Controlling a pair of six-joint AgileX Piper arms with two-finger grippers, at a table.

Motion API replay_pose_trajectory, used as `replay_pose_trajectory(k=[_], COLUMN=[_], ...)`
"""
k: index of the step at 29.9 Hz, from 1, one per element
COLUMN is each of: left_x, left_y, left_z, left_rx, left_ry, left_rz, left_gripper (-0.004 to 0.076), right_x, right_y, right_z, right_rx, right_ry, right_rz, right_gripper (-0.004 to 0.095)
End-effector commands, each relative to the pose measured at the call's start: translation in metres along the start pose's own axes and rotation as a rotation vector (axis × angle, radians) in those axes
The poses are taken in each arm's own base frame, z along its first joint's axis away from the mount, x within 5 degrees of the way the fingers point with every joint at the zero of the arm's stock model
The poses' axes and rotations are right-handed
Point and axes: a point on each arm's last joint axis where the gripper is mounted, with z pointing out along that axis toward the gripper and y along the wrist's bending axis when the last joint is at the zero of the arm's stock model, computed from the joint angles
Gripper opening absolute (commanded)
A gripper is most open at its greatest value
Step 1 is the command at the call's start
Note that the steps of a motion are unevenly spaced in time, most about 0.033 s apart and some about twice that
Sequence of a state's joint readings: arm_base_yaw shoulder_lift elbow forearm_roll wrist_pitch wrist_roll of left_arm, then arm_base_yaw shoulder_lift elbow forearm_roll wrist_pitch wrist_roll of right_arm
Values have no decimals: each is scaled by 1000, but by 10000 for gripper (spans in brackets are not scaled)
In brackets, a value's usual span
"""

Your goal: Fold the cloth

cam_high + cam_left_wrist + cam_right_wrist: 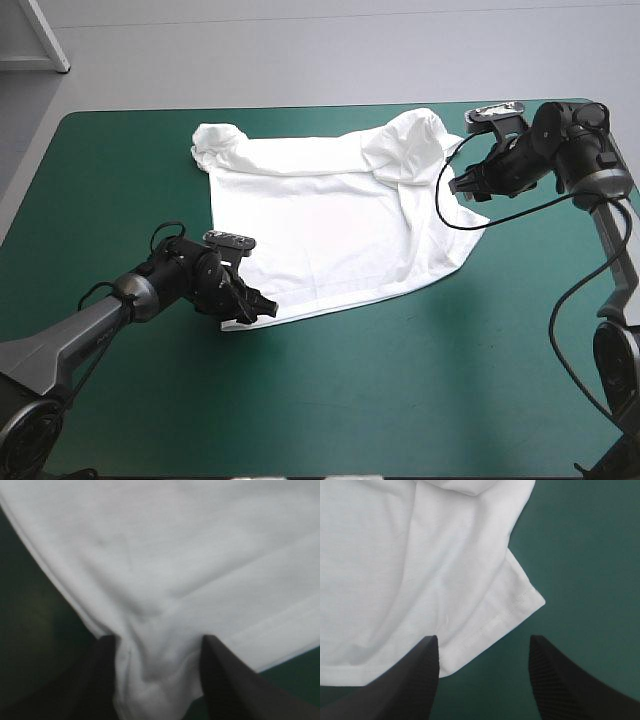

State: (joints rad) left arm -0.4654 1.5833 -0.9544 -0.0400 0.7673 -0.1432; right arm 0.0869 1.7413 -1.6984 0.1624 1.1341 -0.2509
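Observation:
The white T-shirt lies spread across the middle of the teal-green table, with rumpled folds along its far and right sides. My left gripper is at the shirt's near-left corner. In the left wrist view its black fingers stand apart, and the gripper has a bunched bit of T-shirt between them. My right gripper is at the shirt's right edge. It stands open well above a hemmed corner of the T-shirt, which lies flat on the cover.
Bare teal-green cover stretches along the near side and at the left. A black cable loops over the shirt's right edge by the right arm.

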Motion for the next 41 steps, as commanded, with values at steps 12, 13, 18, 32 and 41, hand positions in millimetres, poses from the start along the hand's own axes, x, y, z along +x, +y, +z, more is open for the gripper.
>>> replay_pose_trajectory(k=[12, 13, 18, 32, 41], left_x=[-3, -3, -2, -1, -5], left_y=[-10, -10, -10, -10, -9], left_z=[-17, -20, -39, -42, -43], left_rx=[-7, -5, 5, 6, -1], left_ry=[-68, -78, -138, -145, -195], left_rz=[91, 91, 92, 90, 106], left_gripper=[20, 21, 20, 20, 20], right_x=[-8, -7, -6, 8, 5], right_y=[-16, -17, -27, -31, -3], right_z=[55, 61, 92, 130, 130], right_rx=[46, 47, 53, -80, -212], right_ry=[46, 55, 82, 202, 206], right_rz=[-3, -3, 11, 79, 55], right_gripper=[509, 509, 509, 378, -17])
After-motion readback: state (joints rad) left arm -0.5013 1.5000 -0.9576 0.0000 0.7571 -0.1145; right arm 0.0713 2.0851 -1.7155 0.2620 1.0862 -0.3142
